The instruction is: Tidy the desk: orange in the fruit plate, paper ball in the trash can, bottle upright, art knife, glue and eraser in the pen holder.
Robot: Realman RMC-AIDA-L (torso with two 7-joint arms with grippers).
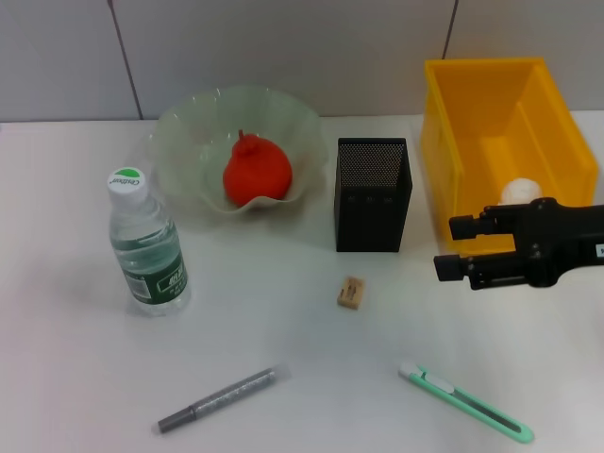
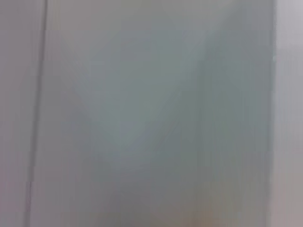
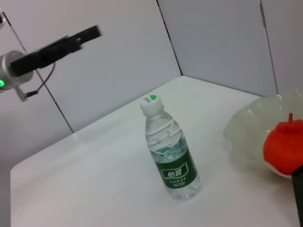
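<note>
The orange lies in the glass fruit plate. The water bottle stands upright at the left. The paper ball lies in the yellow trash can. The eraser lies on the table in front of the black mesh pen holder. The grey glue stick and the green art knife lie near the front edge. My right gripper is open and empty, in front of the can. My left gripper hangs raised, far off in the right wrist view.
The right wrist view shows the bottle, the plate and the orange on the white table. A grey wall runs behind the table. The left wrist view shows only a blurred grey surface.
</note>
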